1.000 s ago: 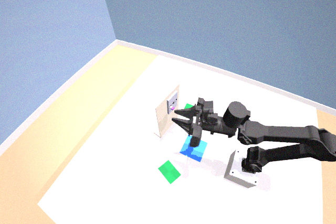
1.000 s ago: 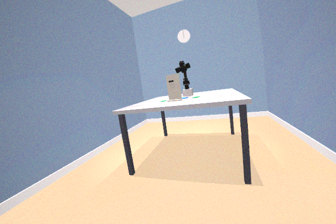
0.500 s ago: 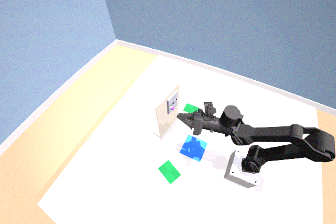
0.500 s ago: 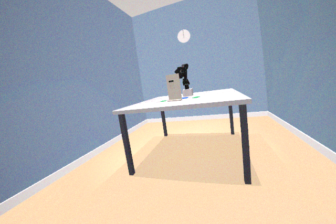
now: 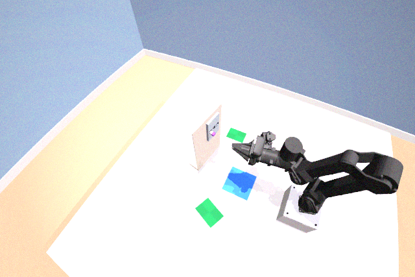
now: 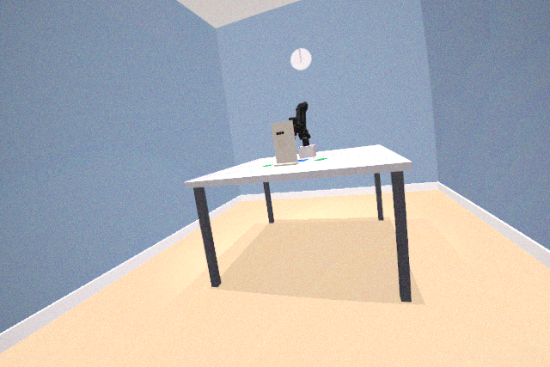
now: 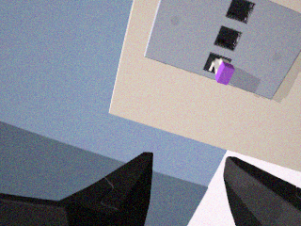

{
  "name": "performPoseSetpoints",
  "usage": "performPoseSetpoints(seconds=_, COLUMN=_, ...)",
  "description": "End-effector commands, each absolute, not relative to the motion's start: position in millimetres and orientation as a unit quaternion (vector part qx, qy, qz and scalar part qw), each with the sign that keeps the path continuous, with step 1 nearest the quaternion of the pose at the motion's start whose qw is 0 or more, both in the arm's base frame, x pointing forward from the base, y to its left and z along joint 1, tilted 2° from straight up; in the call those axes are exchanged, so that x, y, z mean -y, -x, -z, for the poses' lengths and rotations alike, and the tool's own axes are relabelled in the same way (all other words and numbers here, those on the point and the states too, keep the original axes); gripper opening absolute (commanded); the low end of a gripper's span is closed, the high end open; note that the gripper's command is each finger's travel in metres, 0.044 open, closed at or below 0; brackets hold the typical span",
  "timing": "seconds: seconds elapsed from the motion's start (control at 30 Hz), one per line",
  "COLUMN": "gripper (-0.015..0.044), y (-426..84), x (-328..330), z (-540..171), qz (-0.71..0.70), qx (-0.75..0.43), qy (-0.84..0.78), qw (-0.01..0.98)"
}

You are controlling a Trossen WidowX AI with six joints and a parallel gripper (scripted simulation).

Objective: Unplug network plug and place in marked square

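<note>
Where dark sockets line a smooth panel [image 5: 201, 153] [image 6: 283, 149] [image 7: 155, 99], purple-tipped plug [image 5: 213, 133] [image 7: 224, 73], tapered black hand [image 5: 242, 151] [image 7: 188, 165] parted, empty.

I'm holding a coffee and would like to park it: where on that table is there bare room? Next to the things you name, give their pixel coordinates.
There looks to be room on the white table [image 5: 150, 213] [image 6: 355, 159] left of the lower green square [image 5: 209, 212] in the top view. It's crowded between the upright panel [image 5: 202, 146] [image 6: 284, 145] [image 7: 160, 104] and the hand [image 5: 240, 154] [image 7: 188, 165].
</note>
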State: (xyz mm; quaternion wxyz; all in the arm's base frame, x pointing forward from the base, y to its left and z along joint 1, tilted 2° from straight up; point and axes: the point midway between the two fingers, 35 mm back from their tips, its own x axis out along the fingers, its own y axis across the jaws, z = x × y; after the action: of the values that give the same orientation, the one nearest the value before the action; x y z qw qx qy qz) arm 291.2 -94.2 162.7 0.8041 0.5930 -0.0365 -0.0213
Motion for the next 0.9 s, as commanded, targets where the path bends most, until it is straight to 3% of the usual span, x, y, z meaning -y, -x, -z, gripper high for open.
performPoseSetpoints(seconds=0.0, gripper=0.0156, y=-279, x=97, z=-150, qz=0.024, qx=0.037, qy=-0.645, qw=0.763)
performPoseSetpoints(seconds=0.33, gripper=0.0156, y=-268, x=100, z=-141, qz=0.027, qx=0.041, qy=-0.69, qw=0.722)
performPoseSetpoints(seconds=0.87, gripper=0.0156, y=-321, x=120, z=-144, qz=0.029, qx=0.056, qy=-0.692, qw=0.719)
